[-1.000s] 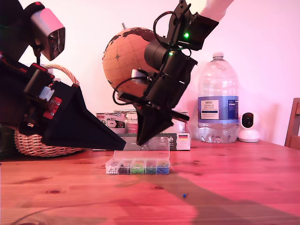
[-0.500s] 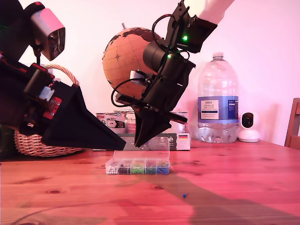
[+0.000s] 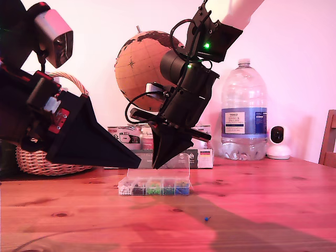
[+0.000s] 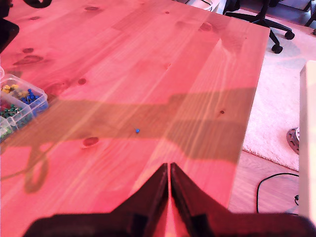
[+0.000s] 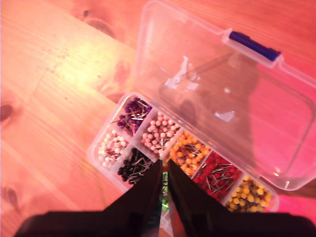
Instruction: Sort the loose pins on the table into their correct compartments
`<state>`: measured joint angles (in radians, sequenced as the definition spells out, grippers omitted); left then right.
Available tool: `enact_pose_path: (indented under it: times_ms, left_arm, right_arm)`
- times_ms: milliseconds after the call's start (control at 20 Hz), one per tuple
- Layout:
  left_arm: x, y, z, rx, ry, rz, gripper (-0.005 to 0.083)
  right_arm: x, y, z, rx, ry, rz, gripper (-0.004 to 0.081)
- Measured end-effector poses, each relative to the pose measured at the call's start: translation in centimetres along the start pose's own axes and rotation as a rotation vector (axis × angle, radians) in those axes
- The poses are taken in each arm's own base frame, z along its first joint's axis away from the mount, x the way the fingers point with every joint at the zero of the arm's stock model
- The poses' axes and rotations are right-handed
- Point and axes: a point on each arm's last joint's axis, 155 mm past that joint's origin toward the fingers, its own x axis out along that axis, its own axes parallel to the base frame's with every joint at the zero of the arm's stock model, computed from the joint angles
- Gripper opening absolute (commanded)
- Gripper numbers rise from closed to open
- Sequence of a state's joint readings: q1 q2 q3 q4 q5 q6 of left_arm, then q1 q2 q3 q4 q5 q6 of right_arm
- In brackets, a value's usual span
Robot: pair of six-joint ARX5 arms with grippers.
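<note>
My first claw: tips pressed together, holding nothing I can see.
Blue pin: alone on the bare worktop, straight ahead of that claw, a bit nearer the box. First claw is nearer to it.
My second claw: tips nearly closed, right above the open pin box, over the middle compartments.

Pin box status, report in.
My second gripper shut, above the open pin box. My first gripper shut, empty. Blue pin loose on table. Nothing blocking.
</note>
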<state>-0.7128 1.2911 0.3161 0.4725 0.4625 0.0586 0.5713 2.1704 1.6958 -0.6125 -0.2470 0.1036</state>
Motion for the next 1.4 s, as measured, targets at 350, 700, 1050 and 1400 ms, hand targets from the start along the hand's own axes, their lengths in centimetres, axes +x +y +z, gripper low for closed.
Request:
enact_pose_path:
  times_ms: [350, 700, 1050, 1400]
  left_arm:
    - [0.0, 0.0, 0.0, -0.001, 0.0, 0.0, -0.0021]
    - [0.0, 0.0, 0.0, -0.001, 0.0, 0.0, -0.0021]
    - [0.0, 0.0, 0.0, -0.001, 0.0, 0.0, -0.0021]
    - [0.0, 0.0, 0.0, -0.001, 0.0, 0.0, -0.0021]
  right_arm:
    - [0.0, -0.6, 0.5, -0.005, -0.021, -0.037, 0.0056]
    - [0.0, -0.7, 0.5, -0.024, -0.02, -0.043, -0.0013]
    - [-0.1, -0.7, -2.4, -0.007, 0.093, -0.053, -0.0012]
    - [-6.1, -0.2, -3.5, -0.062, 0.138, -0.112, -0.0013]
